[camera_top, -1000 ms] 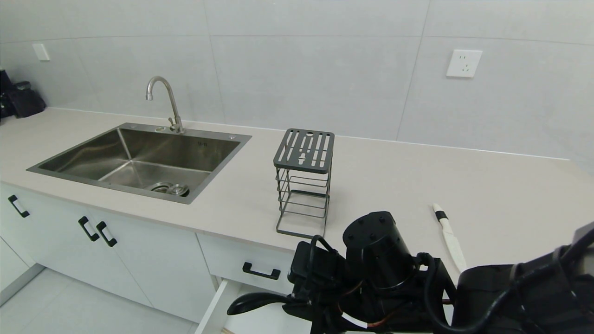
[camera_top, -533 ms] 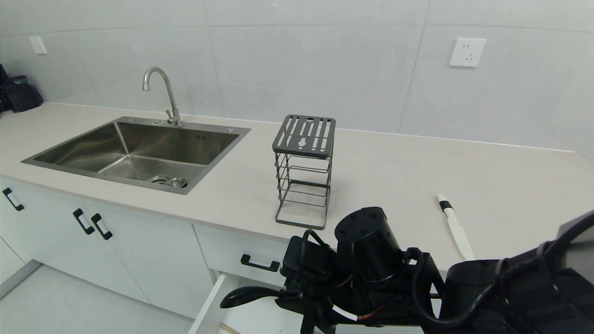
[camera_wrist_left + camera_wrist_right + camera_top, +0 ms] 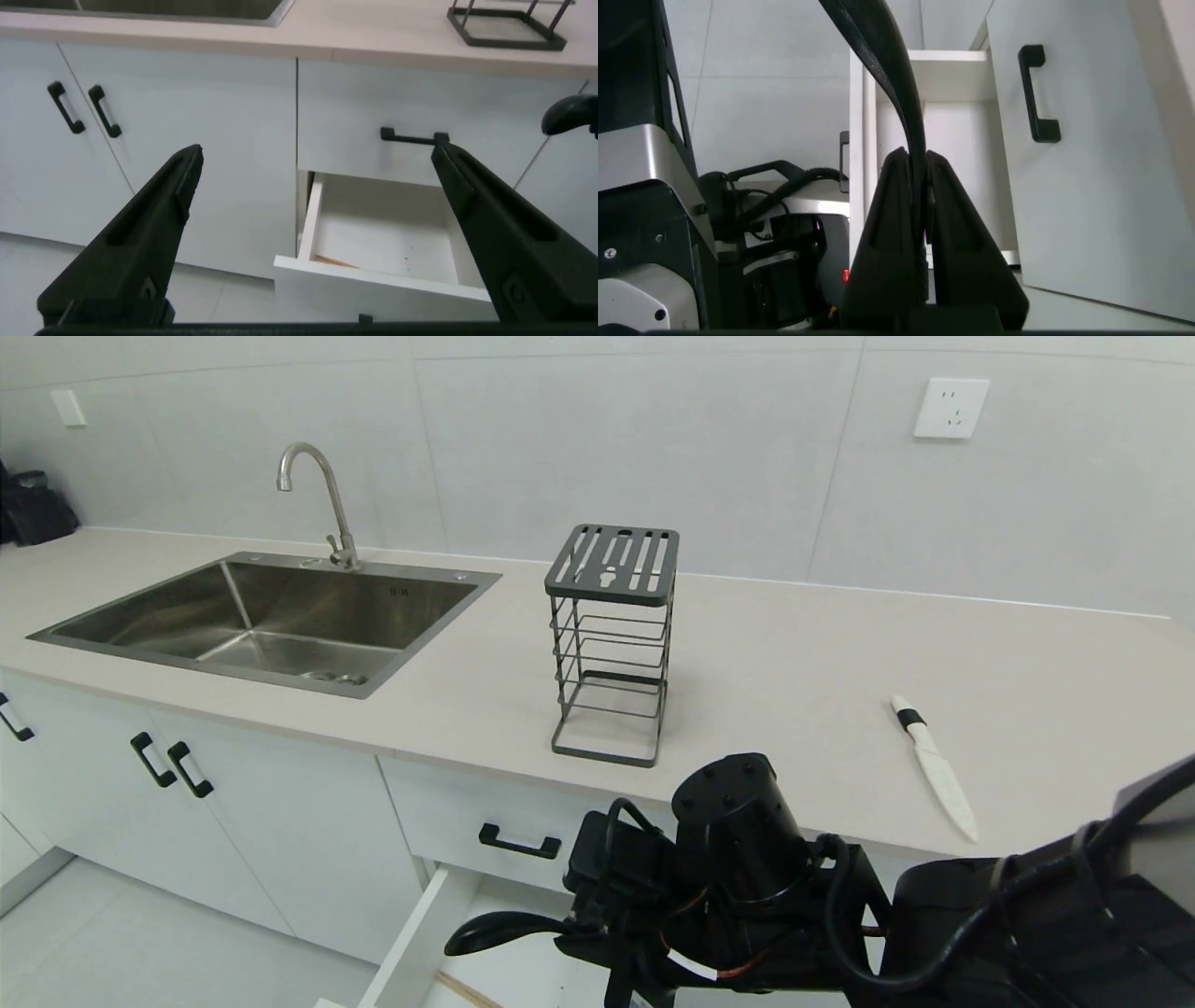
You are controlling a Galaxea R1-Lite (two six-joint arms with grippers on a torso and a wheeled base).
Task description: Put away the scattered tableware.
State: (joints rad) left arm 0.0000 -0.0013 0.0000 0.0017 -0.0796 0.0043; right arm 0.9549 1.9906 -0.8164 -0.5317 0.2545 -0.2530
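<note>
From the head, the wire rack (image 3: pixel 611 644) stands upright on the counter (image 3: pixel 794 663), right of the sink (image 3: pixel 429 637), its slotted top plate level. The white knife (image 3: pixel 934 765) lies flat on the counter, well to the right of the rack and near the front edge. Below the counter edge the drawer (image 3: pixel 411 933) is pulled out. My right arm (image 3: pixel 747 859) sits low in front of the cabinets, and the black utensil (image 3: pixel 504 929) sticks out from it toward my left, level over the drawer.

From my left wrist, my left gripper (image 3: pixel 316 154) is spread wide with nothing between the jaws, facing the cabinet front. The drawer (image 3: pixel 308 224) lies between the two fingers (image 3: pixel 168 205), its white floor showing; a thin brownish line lies just behind the drawer front, and I cannot tell what it is. The rack's base (image 3: pixel 509 19) shows on the counter above, and the rounded end of the black utensil (image 3: pixel 572 114) shows at the edge.

From my right wrist, my right gripper (image 3: pixel 913 168) is clamped tight on the black utensil (image 3: pixel 878 56), whose slim curved shaft rises out from between the jaws. Beyond it is the drawer (image 3: pixel 864 93).
</note>
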